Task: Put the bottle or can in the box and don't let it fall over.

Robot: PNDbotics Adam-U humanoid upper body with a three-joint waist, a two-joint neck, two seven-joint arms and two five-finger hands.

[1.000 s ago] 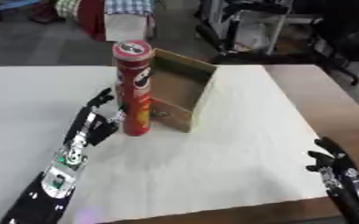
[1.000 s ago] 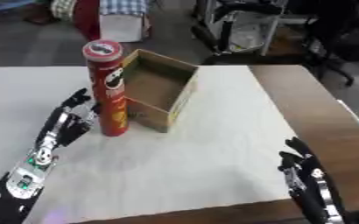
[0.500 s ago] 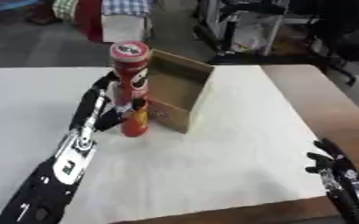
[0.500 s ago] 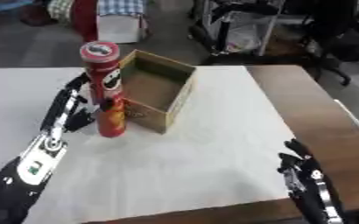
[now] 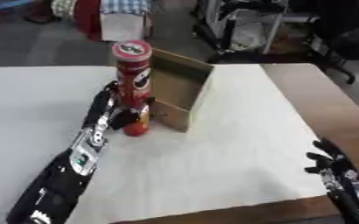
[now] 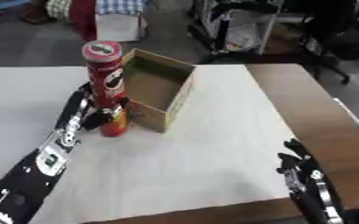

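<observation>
A tall red chips can (image 5: 134, 85) with a red lid stands upright on the white table cover, right against the left side of an open cardboard box (image 5: 180, 89). My left hand (image 5: 110, 111) is at the can's lower half, fingers behind it and thumb curled in front. The box's inside (image 6: 153, 83) holds nothing that I can see. My right hand (image 5: 328, 160) rests open at the lower right, near the table's front edge, far from the can.
The white cover (image 5: 228, 131) spreads over most of the table; bare brown wood (image 5: 320, 105) shows along the right side. Chairs, a cart and clutter stand on the floor beyond the far edge.
My left hand has slid forward along the can's left side and closed round its lower part. The can still stands upright in the same spot. The right hand has not moved.
</observation>
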